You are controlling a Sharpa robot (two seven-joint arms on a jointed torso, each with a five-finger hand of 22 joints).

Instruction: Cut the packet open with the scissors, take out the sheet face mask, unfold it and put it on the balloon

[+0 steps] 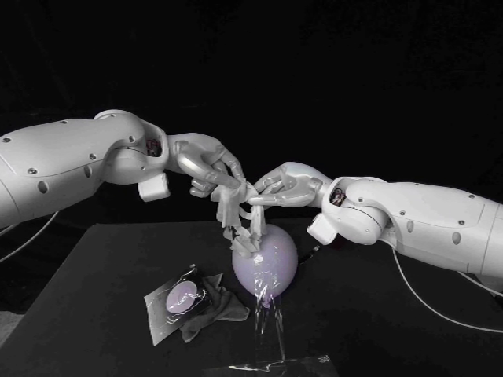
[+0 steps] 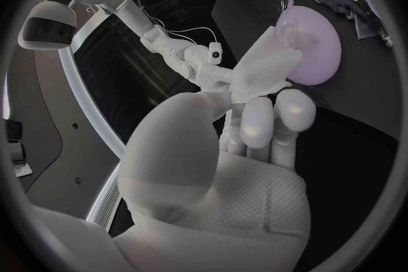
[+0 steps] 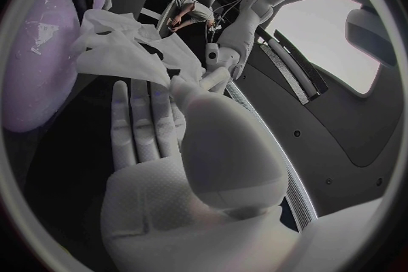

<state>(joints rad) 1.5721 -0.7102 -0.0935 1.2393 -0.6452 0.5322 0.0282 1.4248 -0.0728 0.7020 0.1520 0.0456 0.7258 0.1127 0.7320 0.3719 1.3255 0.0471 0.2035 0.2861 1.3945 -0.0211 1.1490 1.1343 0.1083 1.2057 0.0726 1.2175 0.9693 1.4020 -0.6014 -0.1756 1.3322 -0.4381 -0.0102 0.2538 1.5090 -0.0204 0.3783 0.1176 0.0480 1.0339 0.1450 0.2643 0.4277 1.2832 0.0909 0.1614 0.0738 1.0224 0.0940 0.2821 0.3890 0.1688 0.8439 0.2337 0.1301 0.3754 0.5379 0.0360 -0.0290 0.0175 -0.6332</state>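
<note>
The packet (image 1: 181, 301) lies flat on the table (image 1: 93, 267), left of the balloon (image 1: 269, 263) and nearer the robot. It is apart from the balloon. A crumpled cloth (image 1: 215, 310) lies against the packet on the side facing the balloon.

The left hand (image 1: 212, 169) is above the balloon and to its left, raised clear of the table. Its fingers are drawn together and pinch one upper edge of the sheet mask (image 1: 236, 214). The left wrist view shows the thumb and fingertips closed on the white material.

The sheet mask hangs between the two hands, directly above the balloon. It is partly unfolded, with loose folds. Its lower end touches the top of the balloon on the left side.

The balloon is pale violet and stands on the table below the two hands, long axis near upright.

The right hand (image 1: 281, 187) is above the balloon and slightly to its right, near the left hand. It pinches the other upper edge of the mask between its thumb and fingers. The remaining fingers are extended.
</note>
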